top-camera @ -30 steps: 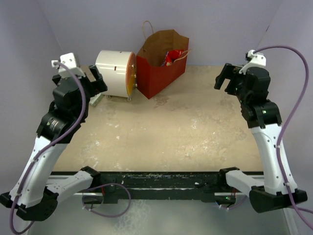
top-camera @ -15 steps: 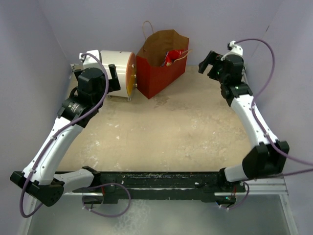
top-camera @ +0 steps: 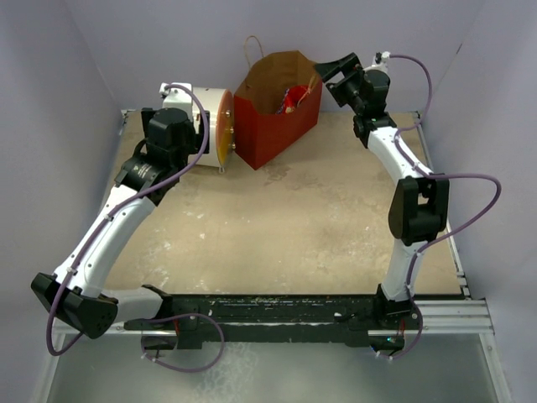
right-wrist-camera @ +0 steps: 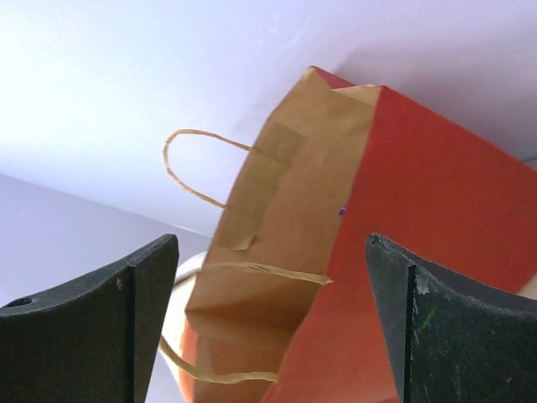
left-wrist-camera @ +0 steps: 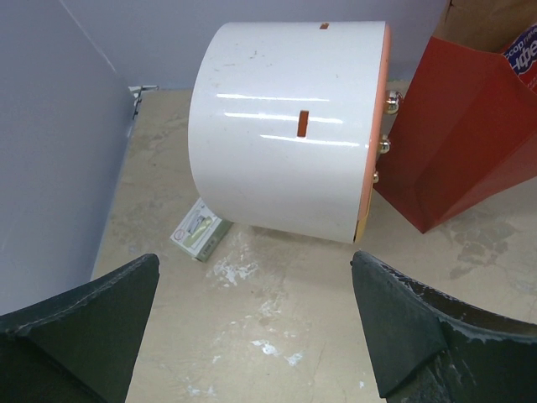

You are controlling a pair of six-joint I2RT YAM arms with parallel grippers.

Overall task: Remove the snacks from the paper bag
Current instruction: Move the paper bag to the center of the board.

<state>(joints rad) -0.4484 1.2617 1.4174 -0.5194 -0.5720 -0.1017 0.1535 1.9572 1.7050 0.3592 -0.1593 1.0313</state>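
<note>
The paper bag (top-camera: 277,113), red outside and brown inside, stands open at the back of the table. A red snack packet (top-camera: 294,96) shows inside its mouth; other packets are hidden. My right gripper (top-camera: 329,70) is open and empty, right beside the bag's upper right rim. In the right wrist view the bag (right-wrist-camera: 419,227) and its cord handle (right-wrist-camera: 197,159) lie between the open fingers (right-wrist-camera: 117,327). My left gripper (top-camera: 200,128) is open and empty above the table in front of the white cylinder. The bag's red wall (left-wrist-camera: 461,143) shows at the right of the left wrist view.
A white-and-orange cylinder (top-camera: 201,126) lies on its side just left of the bag, also in the left wrist view (left-wrist-camera: 285,134). A small green-and-white box (left-wrist-camera: 200,228) lies on the table beside it. Purple walls close in the back and sides.
</note>
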